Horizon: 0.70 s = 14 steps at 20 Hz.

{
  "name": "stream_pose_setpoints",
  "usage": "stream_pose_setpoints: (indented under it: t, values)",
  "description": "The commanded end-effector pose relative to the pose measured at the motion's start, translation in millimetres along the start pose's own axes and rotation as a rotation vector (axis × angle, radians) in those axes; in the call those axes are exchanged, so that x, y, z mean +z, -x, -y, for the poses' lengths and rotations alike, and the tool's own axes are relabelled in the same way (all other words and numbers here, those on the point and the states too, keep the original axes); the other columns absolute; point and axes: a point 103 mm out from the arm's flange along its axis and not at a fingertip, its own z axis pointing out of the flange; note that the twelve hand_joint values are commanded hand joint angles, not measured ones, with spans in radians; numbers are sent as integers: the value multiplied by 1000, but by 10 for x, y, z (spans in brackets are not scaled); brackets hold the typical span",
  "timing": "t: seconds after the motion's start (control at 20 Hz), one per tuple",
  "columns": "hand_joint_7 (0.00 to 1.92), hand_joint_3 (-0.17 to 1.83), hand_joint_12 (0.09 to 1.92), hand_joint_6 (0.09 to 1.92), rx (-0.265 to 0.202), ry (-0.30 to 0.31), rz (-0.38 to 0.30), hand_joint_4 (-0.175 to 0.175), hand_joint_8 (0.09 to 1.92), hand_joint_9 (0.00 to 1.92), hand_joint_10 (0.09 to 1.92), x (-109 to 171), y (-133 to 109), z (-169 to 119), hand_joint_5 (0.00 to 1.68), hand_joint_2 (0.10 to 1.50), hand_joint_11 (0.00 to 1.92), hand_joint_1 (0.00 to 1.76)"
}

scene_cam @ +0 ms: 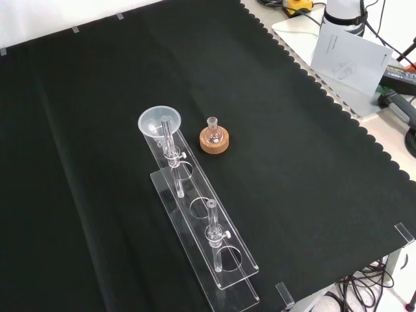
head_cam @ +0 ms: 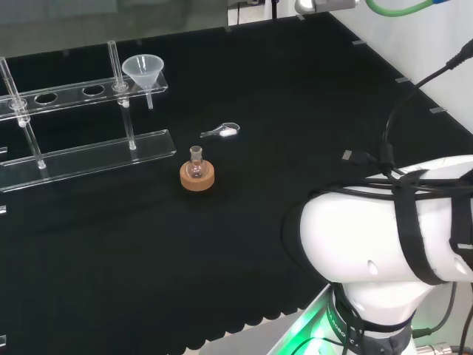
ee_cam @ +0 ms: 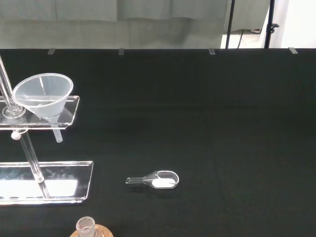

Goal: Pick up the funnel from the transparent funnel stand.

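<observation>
A black cloth with a scalloped edge (scene_cam: 305, 130) covers the bench, held at its border by small clear clips (scene_cam: 284, 294). Beyond it in the front view lie a white sheet of paper (scene_cam: 348, 58) and dark cables (scene_cam: 364, 286). A pale grey curtain (ee_cam: 113, 29) hangs behind the bench in the wrist view.

Clear funnel (head_cam: 143, 70), black cloth (head_cam: 295, 133)

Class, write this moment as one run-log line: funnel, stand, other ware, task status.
funnel: seated in end hole of funnel stand | small flask: upright on cork ring | scoop: lying on cloth | status: funnel not yet picked up
</observation>
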Motion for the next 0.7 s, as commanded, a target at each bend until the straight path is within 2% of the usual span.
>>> stream_pose_setpoints:
  t: [0.05,0.2,0.7]
  values:
    - [13,422,1393,87,1,11,7,16,372,122,642,-9,6,0,229,1104,57,76]
    - [1,428,1384,87,2,13,3,27,314,87,628,-21,12,-2,211,1166,22,8]
    - [0,419,1384,87,28,-4,9,28,306,88,629,67,-56,-133,210,1177,15,0]
